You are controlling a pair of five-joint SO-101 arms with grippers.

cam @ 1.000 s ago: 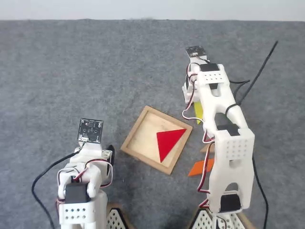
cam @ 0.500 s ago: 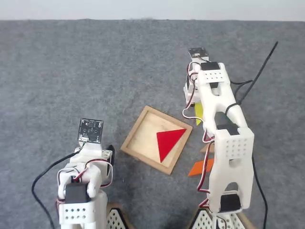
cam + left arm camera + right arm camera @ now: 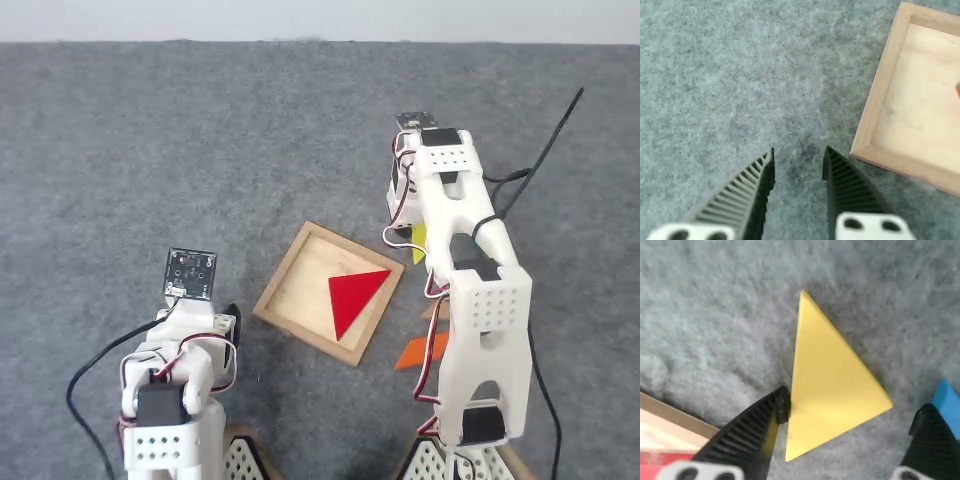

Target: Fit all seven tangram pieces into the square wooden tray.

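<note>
Grey carpet [image 3: 150, 150] covers the table in the high view, where a square wooden tray [image 3: 300, 280] sits turned on its corner at the centre of the frame, a red triangular piece [image 3: 350, 295] lying flat in its right half. The white right arm [image 3: 470, 280] stretches up the right side of the frame, covering most of a yellow triangular piece [image 3: 418, 240] just right of the tray. An orange flat piece [image 3: 420, 352] pokes out lower down. The white left arm [image 3: 180, 370] stands at the lower left, apart from the tray. In the left wrist view, the left gripper [image 3: 799, 167] is partly open over bare carpet, near one tray corner. In the right wrist view, the right gripper [image 3: 852, 411] is released and straddles the yellow triangle, one finger [image 3: 760, 422] touching its edge, a blue piece [image 3: 947, 400] by the other finger.
</note>
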